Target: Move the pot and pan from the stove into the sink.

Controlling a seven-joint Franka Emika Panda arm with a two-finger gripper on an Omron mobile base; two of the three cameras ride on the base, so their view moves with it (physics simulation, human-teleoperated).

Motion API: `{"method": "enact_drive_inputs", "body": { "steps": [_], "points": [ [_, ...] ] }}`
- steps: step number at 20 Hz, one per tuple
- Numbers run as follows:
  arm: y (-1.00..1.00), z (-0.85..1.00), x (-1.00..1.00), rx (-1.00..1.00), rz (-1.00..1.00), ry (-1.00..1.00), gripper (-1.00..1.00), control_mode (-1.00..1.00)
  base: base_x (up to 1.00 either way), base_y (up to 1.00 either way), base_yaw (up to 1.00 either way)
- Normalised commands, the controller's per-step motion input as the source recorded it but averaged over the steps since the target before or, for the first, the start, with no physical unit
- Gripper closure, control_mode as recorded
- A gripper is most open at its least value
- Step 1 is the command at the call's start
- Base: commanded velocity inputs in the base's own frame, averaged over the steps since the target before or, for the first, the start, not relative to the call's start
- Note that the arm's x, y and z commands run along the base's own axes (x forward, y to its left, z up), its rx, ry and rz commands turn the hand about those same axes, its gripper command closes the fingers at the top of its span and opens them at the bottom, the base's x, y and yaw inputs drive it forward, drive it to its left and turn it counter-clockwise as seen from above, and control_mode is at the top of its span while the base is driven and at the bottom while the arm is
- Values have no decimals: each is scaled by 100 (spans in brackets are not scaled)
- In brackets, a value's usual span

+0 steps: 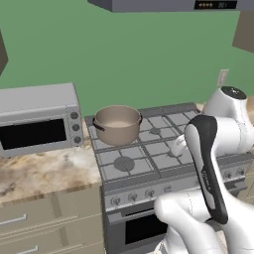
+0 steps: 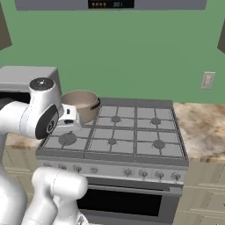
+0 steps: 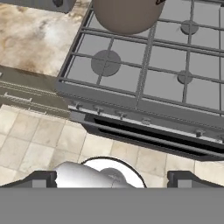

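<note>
Item 1, pot (image 1: 117,124): tan-brown, round and deep, pale inside, with a small dark handle on each side. It stood upright on the back-left burner of the stove (image 1: 149,154), just beside the marbled counter (image 1: 44,171) and near the toaster oven (image 1: 39,119). Nothing touched it.

Item 2, stove: grey steel range with dark grates, a row of front knobs and an oven door below. Apart from the pot, the burners showed no cookware; the pan was not seen on the visible grates.

Item 3, gripper (image 3: 112,179): 2 dark fingertips, spread fully apart and holding nothing. In the hand view they sat well back from the stove front, above the tiled floor (image 3: 26,140), with the pot at the far top edge of that view.

Item 4, arm (image 1: 208,168): folded high in front of the range, wrist turned down toward the cooktop.

Status: by judgement, a later step, the approach to the pot, was in hand. The pan was already off the stove, the pot had not yet been picked up, and the sink lay outside these views.

Next move, by judgement: the hand needed to travel forward and left over the grates, line the open fingers across the pot's rim or 1 side handle, descend, and clamp firmly before lifting. The pot's width and depth suggested a rim grip might tilt under load.
</note>
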Motion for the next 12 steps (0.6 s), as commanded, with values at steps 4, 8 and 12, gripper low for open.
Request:
{"method": "enact_drive_inputs", "body": {
  "steps": [4, 8, 12],
  "points": [
    [2, 18, 24, 5, -5, 0, -100, -100, 0, 0, 0],
    [0, 17, 31, 7, -4, 0, -100, -100, 0, 0, 0],
    [3, 13, 49, 9, -7, 0, -100, -100, 0, 0, 0]
  ]
}}
